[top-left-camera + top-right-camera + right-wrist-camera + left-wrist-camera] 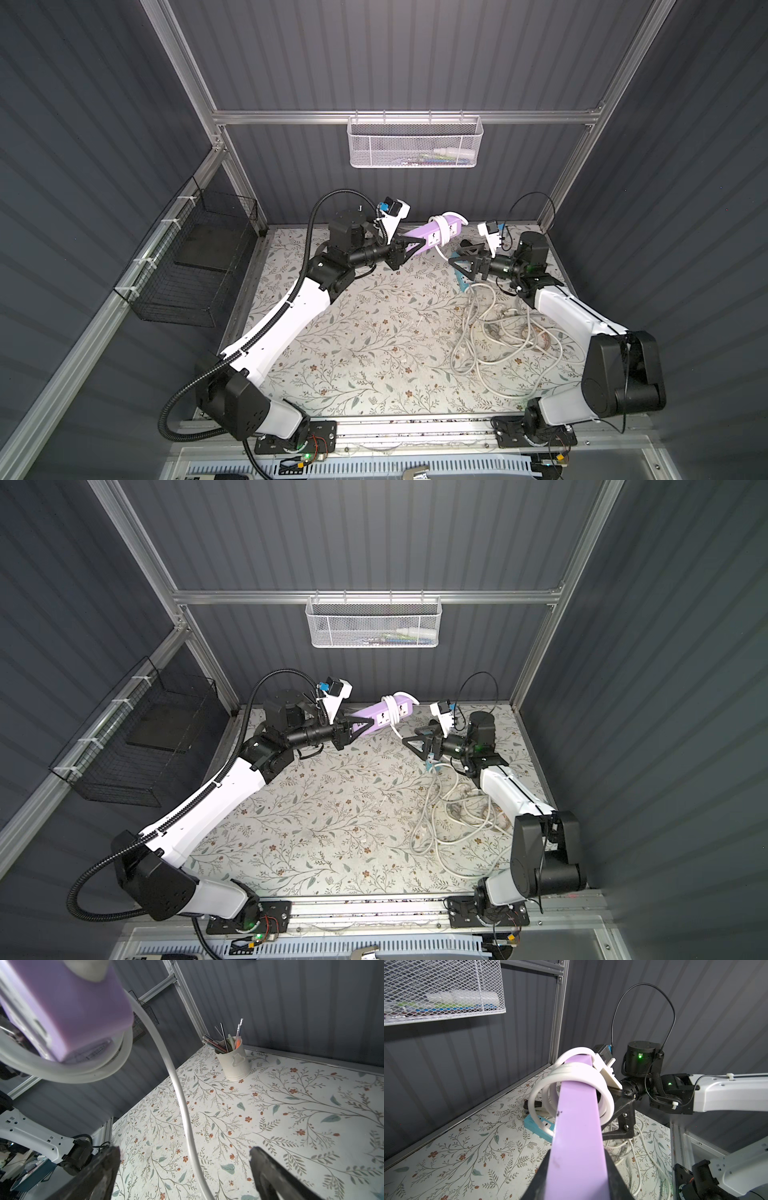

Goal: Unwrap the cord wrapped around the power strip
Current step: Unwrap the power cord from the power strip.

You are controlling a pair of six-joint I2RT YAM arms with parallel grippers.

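Lilac power strip [420, 232], white cord [443, 227] looped loosely near its far end. Left gripper [413, 245] pinches the strip; right gripper [455, 254] fingers spread. Floral tabletop [353, 332]; grey ribbed walls [395, 54].

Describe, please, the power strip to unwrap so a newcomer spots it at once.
Look to the far edge of the floral table, near its middle. There the left gripper holds a power strip aloft by one end. It is lilac with white cord coiled round it, unlike the teal strip lying on the table.
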